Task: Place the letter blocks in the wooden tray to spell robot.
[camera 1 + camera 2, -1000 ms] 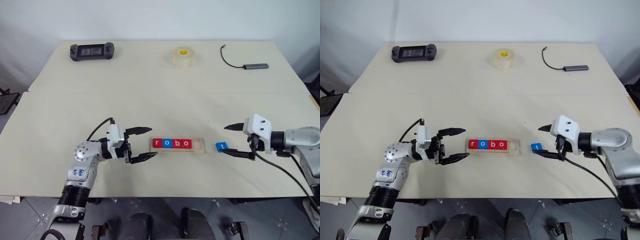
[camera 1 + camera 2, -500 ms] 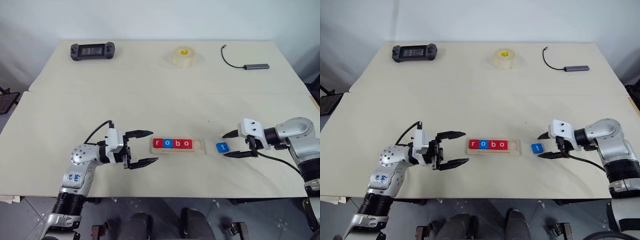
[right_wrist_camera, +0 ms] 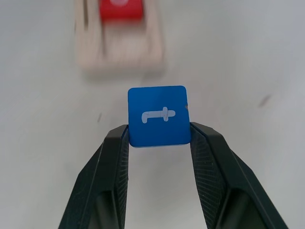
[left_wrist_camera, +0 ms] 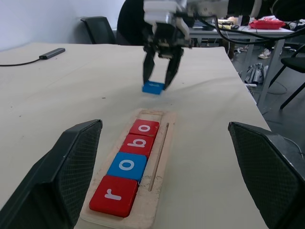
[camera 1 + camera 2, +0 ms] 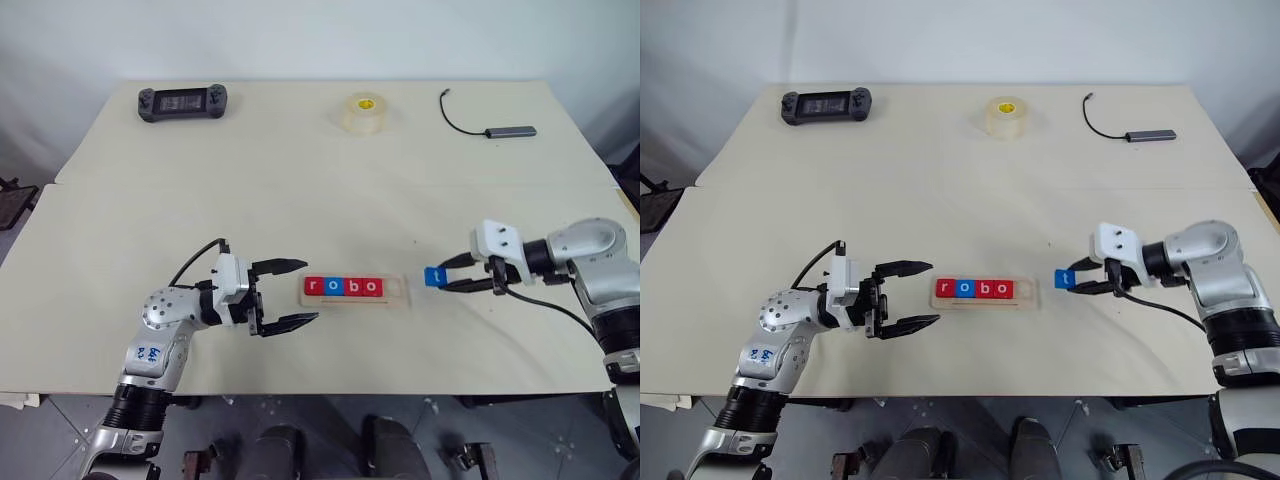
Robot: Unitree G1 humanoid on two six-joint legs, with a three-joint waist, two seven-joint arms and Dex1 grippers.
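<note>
The right gripper (image 5: pixel 1072 280) has closed on the blue "t" block (image 3: pixel 158 115) and lifted it off the worktop (image 5: pixel 300 180), where it lay a second ago; it now hangs just beside the wooden tray (image 5: pixel 398 291), whose last slot is free. Red and blue blocks (image 4: pixel 127 164) there read "robo". The left gripper (image 5: pixel 290 293) hovers spread, empty, at the tray's other end.

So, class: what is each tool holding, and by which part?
Right tool pinches the blue t block by two opposite side edges. Left tool holds nothing, open.
</note>
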